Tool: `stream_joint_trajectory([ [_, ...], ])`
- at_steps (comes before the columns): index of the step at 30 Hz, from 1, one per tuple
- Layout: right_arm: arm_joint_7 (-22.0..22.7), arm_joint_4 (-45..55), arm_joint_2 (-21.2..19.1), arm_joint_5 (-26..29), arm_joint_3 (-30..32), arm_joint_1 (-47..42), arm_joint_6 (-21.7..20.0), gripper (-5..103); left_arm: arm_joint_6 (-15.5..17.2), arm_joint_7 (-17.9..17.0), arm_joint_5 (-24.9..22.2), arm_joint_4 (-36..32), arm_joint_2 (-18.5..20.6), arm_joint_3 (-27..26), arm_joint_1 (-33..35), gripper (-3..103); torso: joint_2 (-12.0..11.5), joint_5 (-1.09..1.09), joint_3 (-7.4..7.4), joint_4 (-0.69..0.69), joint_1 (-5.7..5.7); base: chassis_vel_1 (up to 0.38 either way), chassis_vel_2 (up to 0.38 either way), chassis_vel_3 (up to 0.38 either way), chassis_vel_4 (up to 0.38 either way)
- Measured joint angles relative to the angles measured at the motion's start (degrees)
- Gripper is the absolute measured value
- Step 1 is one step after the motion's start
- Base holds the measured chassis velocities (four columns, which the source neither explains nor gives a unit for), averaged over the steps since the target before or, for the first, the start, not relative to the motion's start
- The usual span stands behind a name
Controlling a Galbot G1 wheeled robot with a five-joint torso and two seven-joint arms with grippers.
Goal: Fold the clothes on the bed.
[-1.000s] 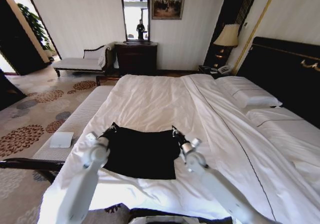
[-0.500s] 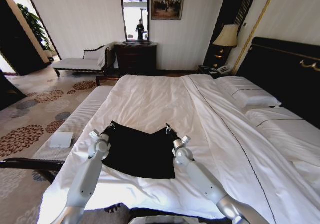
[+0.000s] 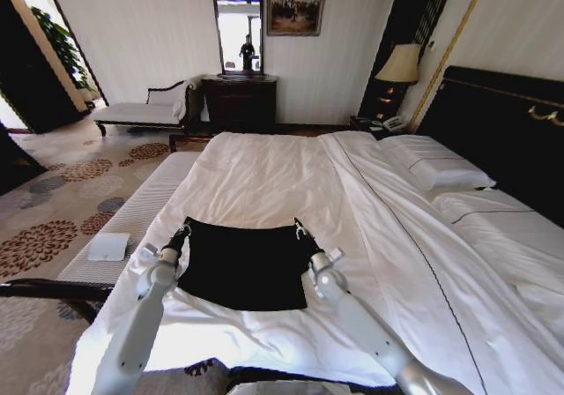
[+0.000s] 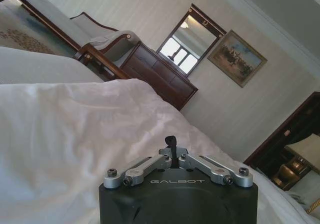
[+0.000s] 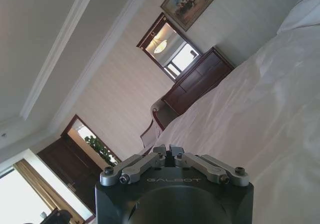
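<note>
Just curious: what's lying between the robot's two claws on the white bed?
In the head view, the black soft T-shirt stretches between the left gripper and right gripper.

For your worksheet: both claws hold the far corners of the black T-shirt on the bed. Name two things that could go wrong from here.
1. The left claw pinches only a thin sliver of the T-shirt, seen in the left wrist view, so that corner may slip free.
2. The right claw sits at the other far corner; uneven pulling could skew the fold or drag the white duvet.

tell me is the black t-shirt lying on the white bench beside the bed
No, the black T-shirt lies on the bed's white duvet, while the bench holds a small white item.
</note>
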Motion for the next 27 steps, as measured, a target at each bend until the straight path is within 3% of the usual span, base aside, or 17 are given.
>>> stream_joint_trajectory([
  [4,2.7,6.4,-5.2,-1.4,-0.1,-6.1,-0.2,2,-0.6,-0.4,1.6,-5.0,-0.2,-1.9,7.2,1,0.0,0.00,-0.01,0.00,-0.01,0.000,0.000,0.000,0.000],
  [9,7.7,11.3,-8.1,-4.8,0.9,-13.7,-1.0,2,0.1,-2.0,5.1,-6.2,-0.6,-2.9,12.2,1,0.0,0.01,-0.01,-0.01,-0.01,0.000,0.000,0.000,0.000],
  [10,7.7,11.3,-8.1,-4.8,0.9,-13.7,-1.0,2,0.1,-2.0,5.1,-6.2,-0.6,-2.9,12.2,1,0.0,0.01,-0.01,-0.01,-0.01,0.000,0.000,0.000,0.000],
  [15,10.5,13.9,-8.8,-8.9,1.8,-21.4,-1.1,2,1.9,-3.4,15.8,-5.3,-1.7,-3.8,17.7,1,0.0,0.00,0.00,-0.01,-0.01,0.000,0.000,0.000,0.000],
  [27,11.1,16.1,-9.5,-13.0,2.7,-27.4,-0.8,2,1.7,-2.8,18.0,-6.2,-1.8,-5.2,21.1,1,0.0,0.00,0.00,-0.01,0.00,0.000,0.000,0.000,0.000],
])
